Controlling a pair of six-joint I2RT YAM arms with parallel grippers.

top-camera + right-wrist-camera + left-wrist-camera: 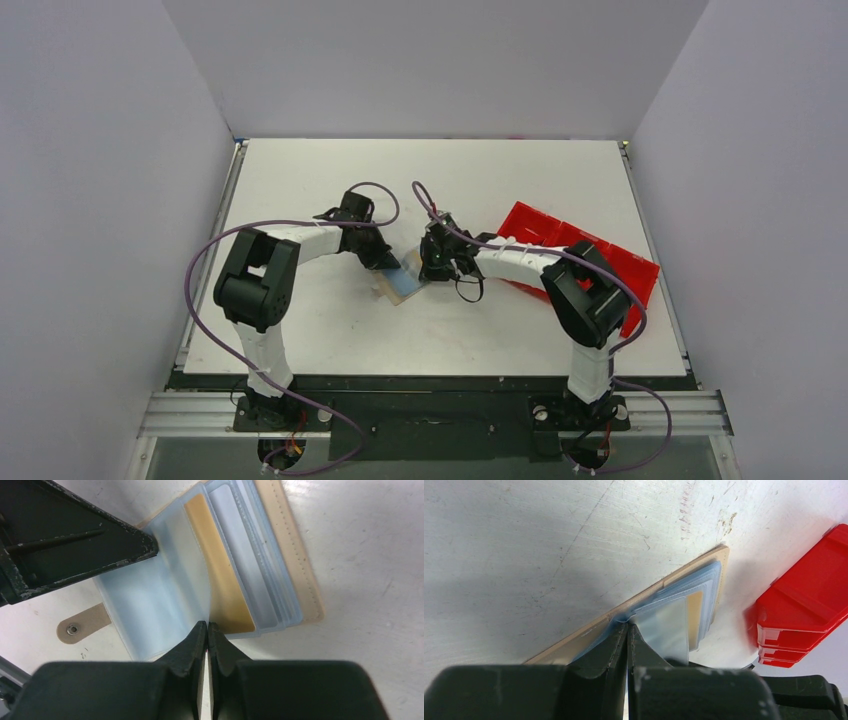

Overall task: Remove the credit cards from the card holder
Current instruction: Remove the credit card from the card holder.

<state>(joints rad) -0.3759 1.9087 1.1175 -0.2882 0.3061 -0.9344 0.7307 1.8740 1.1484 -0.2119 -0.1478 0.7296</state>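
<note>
Both arms are gripping the open card holder [398, 286] at the centre of the surface [330, 180].
Left fingers [616, 645], at its 10 o'clock, are pinching shut on a blue sleeve; credit cards [245, 560] are sitting in the sleeves; right fingers [192, 650], at 2 o'clock, are pressing together on a sleeve edge; red tray [530, 225] is lying at 3 o'clock.

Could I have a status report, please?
Left gripper shut on clear sleeve of tan-brown folding card holder. Right gripper shut at sleeve edge. Pale grey credit cards sleeved. Red plastic tray aside, not obstructing.

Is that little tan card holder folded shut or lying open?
Open: the card holder lies spread flat, its clear sleeves fanned out and snap tab undone.
</note>
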